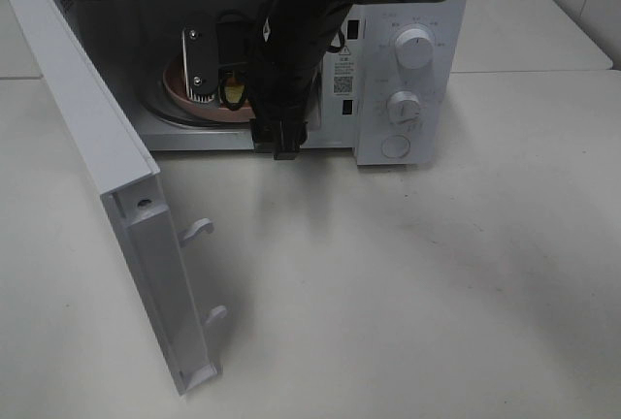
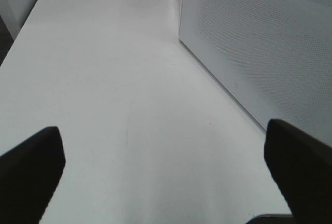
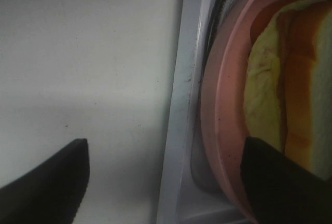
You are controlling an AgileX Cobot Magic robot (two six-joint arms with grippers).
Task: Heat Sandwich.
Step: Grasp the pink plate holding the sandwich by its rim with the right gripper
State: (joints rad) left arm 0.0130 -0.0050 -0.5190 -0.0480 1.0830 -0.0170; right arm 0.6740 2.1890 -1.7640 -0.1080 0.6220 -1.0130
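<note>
The sandwich [image 3: 270, 79], pale bread with tan crust and yellow-green filling, lies on a round pink plate [image 3: 223, 105] inside the open microwave [image 1: 388, 99]. From the exterior high view only a sliver of the sandwich [image 1: 233, 92] and the plate [image 1: 184, 89] shows past the black right arm. My right gripper [image 3: 163, 177] is open at the microwave's front sill, one finger over the plate's rim and the other over the table outside. My left gripper [image 2: 166, 182] is open over bare table beside the microwave's side wall [image 2: 259, 37]. It does not show in the exterior high view.
The microwave door [image 1: 107, 167] swings out far to the left, its latch hooks facing the table. The control panel with two knobs [image 1: 415, 48] and a round button stands right of the cavity. White table [image 1: 408, 293] spreads in front.
</note>
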